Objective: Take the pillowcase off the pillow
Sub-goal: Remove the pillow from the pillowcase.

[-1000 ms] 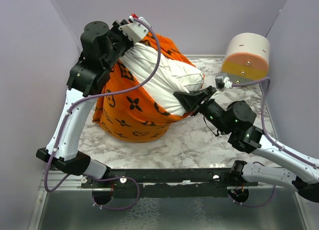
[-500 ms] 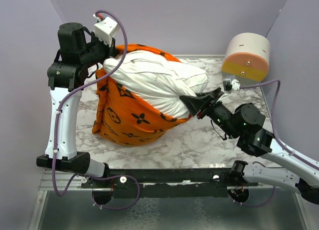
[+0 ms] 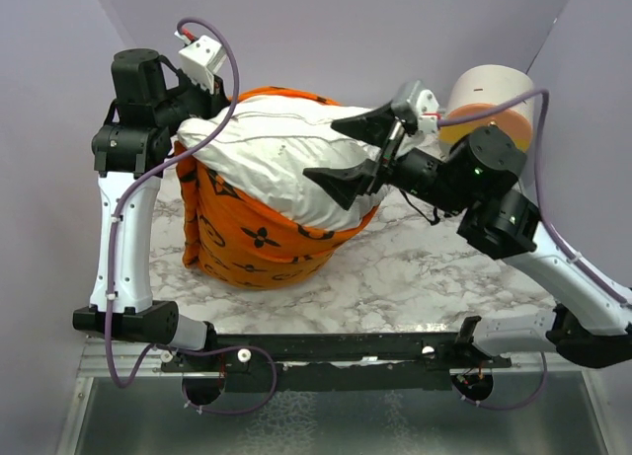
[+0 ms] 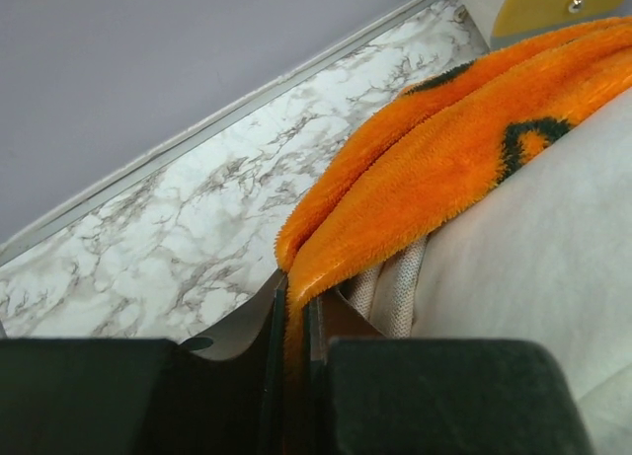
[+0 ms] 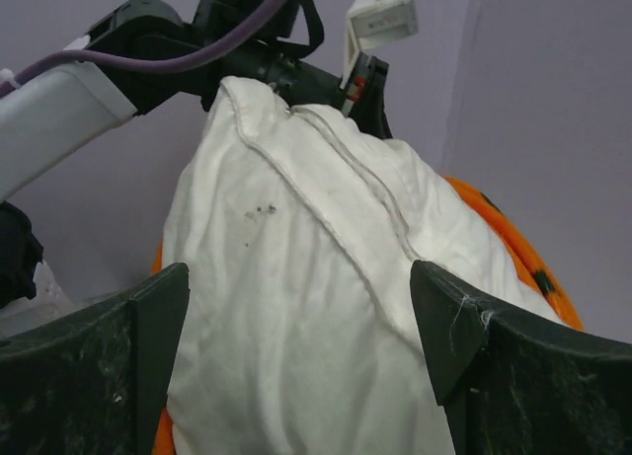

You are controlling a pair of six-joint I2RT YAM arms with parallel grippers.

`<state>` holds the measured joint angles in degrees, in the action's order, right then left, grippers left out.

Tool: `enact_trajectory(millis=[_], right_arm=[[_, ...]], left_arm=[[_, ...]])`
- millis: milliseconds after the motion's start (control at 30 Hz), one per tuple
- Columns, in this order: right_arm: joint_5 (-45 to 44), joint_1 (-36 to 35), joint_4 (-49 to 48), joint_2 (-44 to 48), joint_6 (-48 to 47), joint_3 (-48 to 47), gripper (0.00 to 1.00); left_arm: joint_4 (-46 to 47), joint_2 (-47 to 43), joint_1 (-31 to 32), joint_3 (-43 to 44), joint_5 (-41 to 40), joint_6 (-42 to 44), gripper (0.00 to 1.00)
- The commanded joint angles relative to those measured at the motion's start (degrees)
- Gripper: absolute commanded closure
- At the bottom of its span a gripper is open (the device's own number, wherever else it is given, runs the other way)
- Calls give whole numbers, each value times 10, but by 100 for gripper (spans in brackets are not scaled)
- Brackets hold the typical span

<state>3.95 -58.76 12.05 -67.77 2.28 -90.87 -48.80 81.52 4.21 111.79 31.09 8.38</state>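
While my left pincer pinches the fuzzy orange pillowcase edge, my right pincer gapes wide over the plump white pillow toward the marbled desk's far edge.

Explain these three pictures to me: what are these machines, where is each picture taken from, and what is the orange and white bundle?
The machines are two robot arms bolted at the near edge of a white marble-patterned table, each ending in a two-finger gripper. The wide picture comes from a fixed camera above and behind them; the other two come from a camera on each wrist. On the table rests a plump white fabric pillow, partly inside a fuzzy orange pillowcase with dark motifs. The left gripper is pinched shut on the pillowcase's edge. The right gripper is open, facing the pillow without gripping it. A round white, orange and yellow cylinder sits at the back right.
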Motion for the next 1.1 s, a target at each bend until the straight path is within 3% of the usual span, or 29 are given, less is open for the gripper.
enact_trajectory(millis=[0,167,300,400,433,467,533,567,600,667,1067], right_arm=[[162,1,97,-88,-109,-131,3],[188,-1,242,-237,-155,-292,0],[165,-1,284,-287,-177,-322,1],[94,1,274,-298,-168,-302,13],[78,5,262,-295,-163,-288,21],[71,9,242,-287,-153,-268,34],[65,27,192,-261,-128,-225,60],[61,38,163,-246,-113,-203,75],[56,50,137,-229,-98,-174,94],[42,70,94,-201,-77,-145,99],[-33,134,49,-133,-88,-168,99]], left_arm=[[-6,7,-2,14,21,-19,100],[3,16,-2,19,30,-26,100],[11,17,-2,15,31,-20,100],[19,17,-2,22,28,-12,96],[19,17,-2,28,29,-8,79],[16,18,-2,35,32,-4,57],[16,16,-2,47,31,5,22],[20,14,-2,53,23,7,10],[26,11,-2,58,13,10,5],[39,7,-7,66,-7,19,1],[148,-20,-80,69,-64,-41,1]])
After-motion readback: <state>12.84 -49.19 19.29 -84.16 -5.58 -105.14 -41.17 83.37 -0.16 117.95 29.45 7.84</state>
